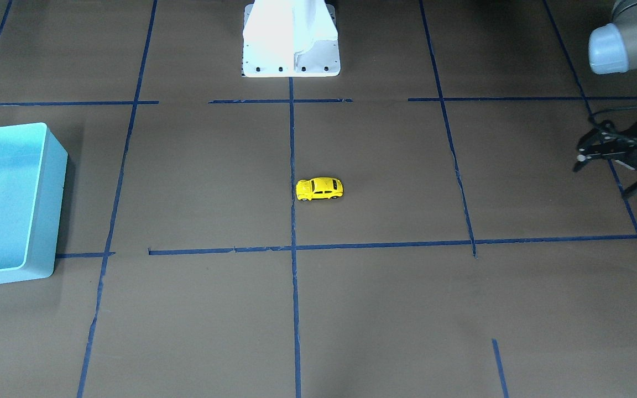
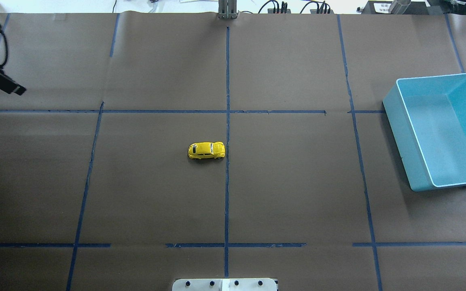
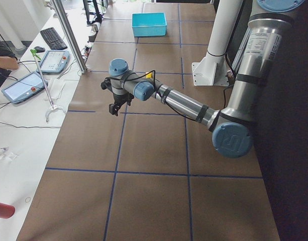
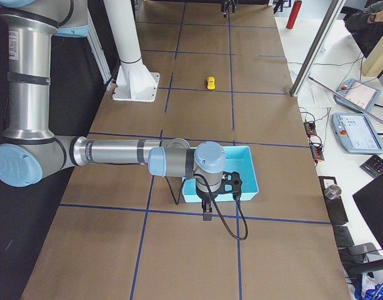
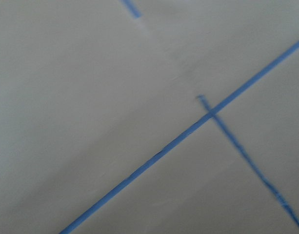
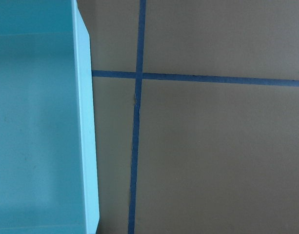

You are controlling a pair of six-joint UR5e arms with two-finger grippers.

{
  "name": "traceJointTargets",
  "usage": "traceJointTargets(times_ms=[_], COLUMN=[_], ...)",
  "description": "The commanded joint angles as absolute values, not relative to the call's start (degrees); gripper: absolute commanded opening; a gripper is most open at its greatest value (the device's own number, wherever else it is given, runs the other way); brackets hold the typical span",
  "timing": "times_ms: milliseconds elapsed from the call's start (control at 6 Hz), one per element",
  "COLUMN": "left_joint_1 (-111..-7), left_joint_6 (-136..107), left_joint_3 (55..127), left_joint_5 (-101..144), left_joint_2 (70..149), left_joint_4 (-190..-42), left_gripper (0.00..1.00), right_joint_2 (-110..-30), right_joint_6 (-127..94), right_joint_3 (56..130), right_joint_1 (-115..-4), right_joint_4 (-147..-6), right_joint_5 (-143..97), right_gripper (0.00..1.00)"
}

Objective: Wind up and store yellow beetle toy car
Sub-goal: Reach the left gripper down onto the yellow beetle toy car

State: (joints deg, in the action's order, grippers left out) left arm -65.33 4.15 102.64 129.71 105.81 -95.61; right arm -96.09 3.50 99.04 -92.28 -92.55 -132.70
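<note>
Closest to the robot's base, the yellow beetle toy car [image 2: 206,150] sits upright on the brown desk [image 2: 144,194]. It is on the robot's left of the central tape line [image 2: 227,202], with 1 end just beside that line. Its long axis runs side to side across the robot's front, so a pinch across its narrow width probably calls for fingers set fore and aft.

Further out on the right stands the turquoise bin [image 2: 399,133]. The right gripper [image 4: 207,209] hangs over the bin's outer end, and I cannot tell how its fingers stand.

Farthest back, at the desk's left edge, the left gripper [image 1: 612,174] hovers with its fingers spread and nothing between them. From there the car lies inward toward the centre and closer to the base. I judge the left arm the nearer of the 2.
</note>
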Motion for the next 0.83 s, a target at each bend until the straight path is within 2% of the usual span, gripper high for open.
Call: traceJointTargets(times_ms=[0, 333, 667], left_joint_1=[-52.5, -44.7, -40.9], left_joint_6=[4.7, 4.9, 11.4], left_joint_3=[104.8, 104.1, 101.6], left_joint_5=[125.9, 120.3, 120.5], left_joint_2=[111.7, 119.0, 127.5], left_joint_4=[-96.1, -95.6, -83.6], left_gripper=[1.0, 1.0, 1.0], right_joint_2=[-96.2, -96.2, -96.2], right_joint_6=[3.5, 3.5, 3.5], right_joint_3=[99.1, 99.1, 99.1], right_joint_1=[-92.3, -92.3, -92.3], right_joint_4=[-92.5, -92.5, -92.5], right_joint_5=[-132.8, -132.9, -132.9], right_gripper=[1.0, 1.0, 1.0])
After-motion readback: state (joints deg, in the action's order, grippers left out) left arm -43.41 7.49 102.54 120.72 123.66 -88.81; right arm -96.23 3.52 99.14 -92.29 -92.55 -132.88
